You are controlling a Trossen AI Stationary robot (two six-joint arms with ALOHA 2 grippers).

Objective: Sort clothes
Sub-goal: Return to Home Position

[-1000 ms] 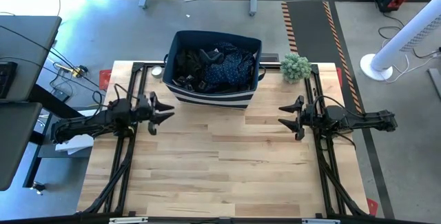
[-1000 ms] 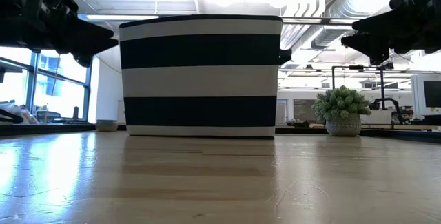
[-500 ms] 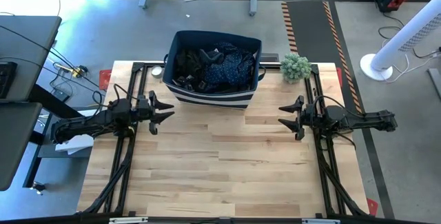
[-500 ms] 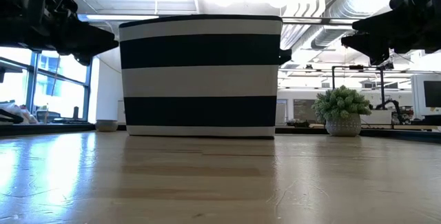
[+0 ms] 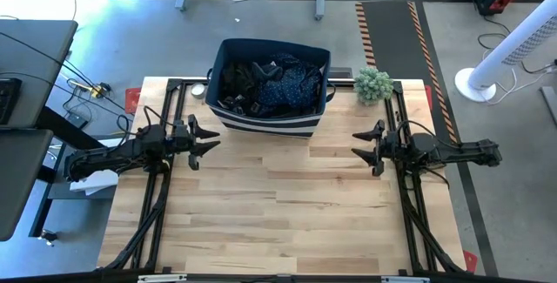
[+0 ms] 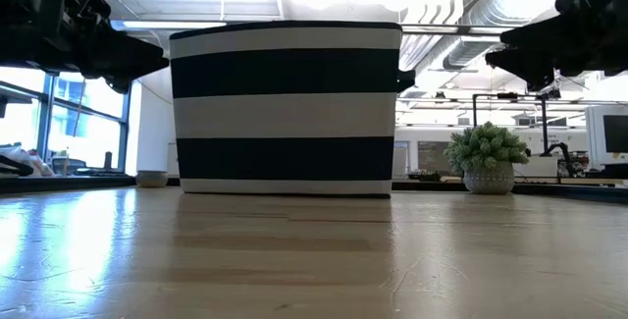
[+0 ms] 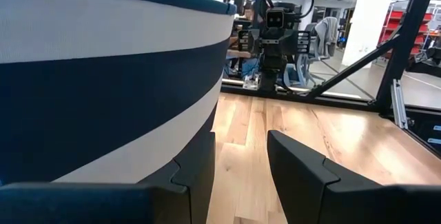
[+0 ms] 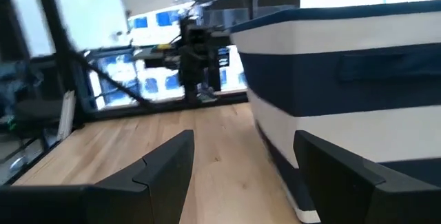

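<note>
1. The wooden table [image 5: 278, 222] stretches beneath both my arms, its pale boards running from side to side.
2. The navy bin [image 5: 271, 126] with white stripes stands upright at the table's far edge, roughly midway between my arms. The low view shows its striped wall sitting flat on the wood.
3. The clothes [image 5: 277, 87] lie heaped inside the bin, with black pieces toward my left and a dark navy speckled piece toward my right.
4. My left pincer [image 5: 209, 142] hangs above the table just beside the bin's near left corner, not touching it. It is released and spread wide, grasping nothing. My left wrist view shows the striped wall close alongside.
5. My right pincer [image 5: 357, 146] hangs above the table's right part, near the bin's near right corner but apart from it. It too is released and empty.
6. A small green plant [image 5: 372, 84] sits at the table's far right, just beside the bin.
</note>
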